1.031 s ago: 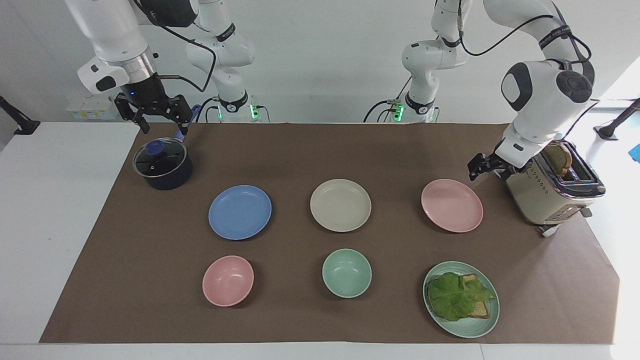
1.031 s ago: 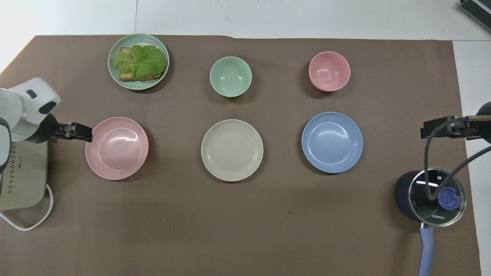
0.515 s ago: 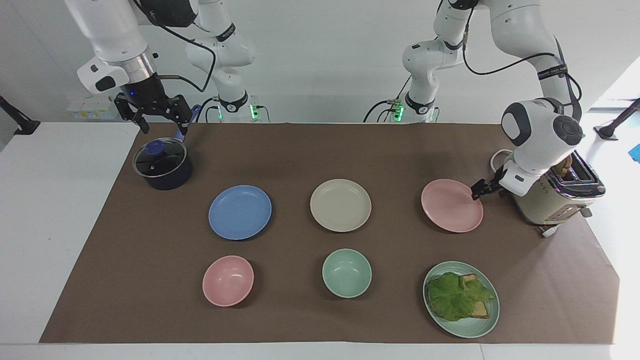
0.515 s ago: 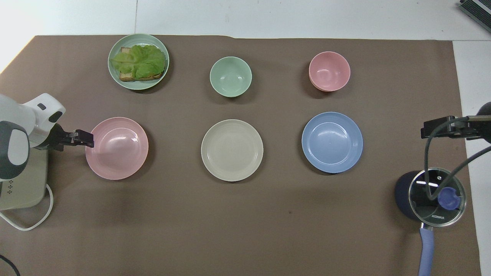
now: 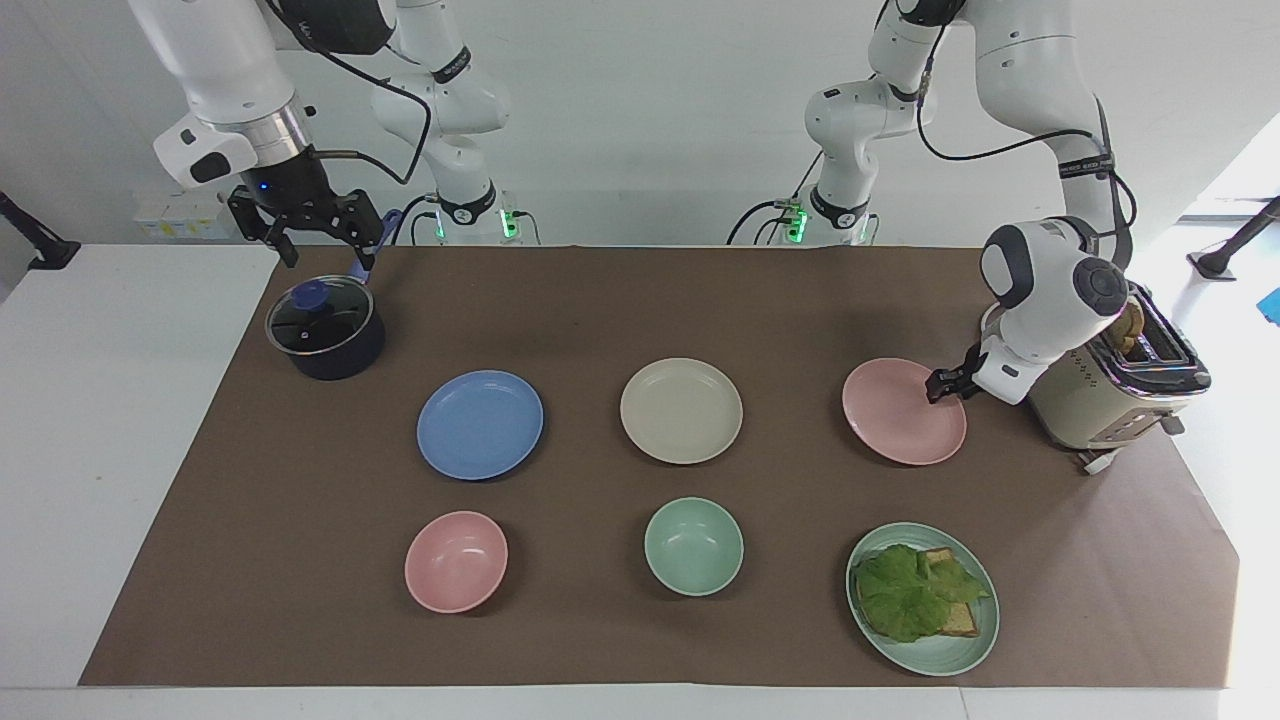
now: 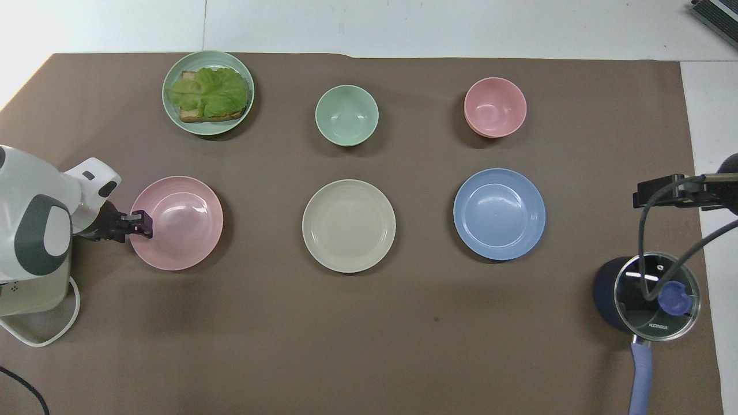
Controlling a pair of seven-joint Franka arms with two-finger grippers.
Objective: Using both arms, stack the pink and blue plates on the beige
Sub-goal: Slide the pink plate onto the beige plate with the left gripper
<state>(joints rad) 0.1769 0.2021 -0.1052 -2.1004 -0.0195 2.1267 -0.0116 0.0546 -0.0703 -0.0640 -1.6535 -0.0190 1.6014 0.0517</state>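
The pink plate [image 5: 900, 418] [image 6: 180, 226] lies flat toward the left arm's end of the table. The beige plate [image 5: 681, 410] [image 6: 349, 225] sits in the middle, and the blue plate [image 5: 480, 425] [image 6: 499, 213] lies toward the right arm's end. All three are in one row, apart from each other. My left gripper [image 5: 941, 386] [image 6: 142, 224] is low at the pink plate's rim, on the side by the toaster. My right gripper [image 5: 322, 250] [image 6: 657, 193] hangs open and empty over the pot.
A cream toaster [image 5: 1110, 400] [image 6: 29, 282] stands beside the pink plate, close to the left arm. A dark pot with a glass lid [image 5: 325, 330] [image 6: 651, 291] sits under the right gripper. A pink bowl [image 5: 456, 560], a green bowl [image 5: 693, 546] and a green plate [image 5: 935, 665] with lettuce toast are farther out.
The left arm has swung down from beside the toaster, bringing its gripper to the pink plate's rim. The plates have not moved. The right arm has stayed still.
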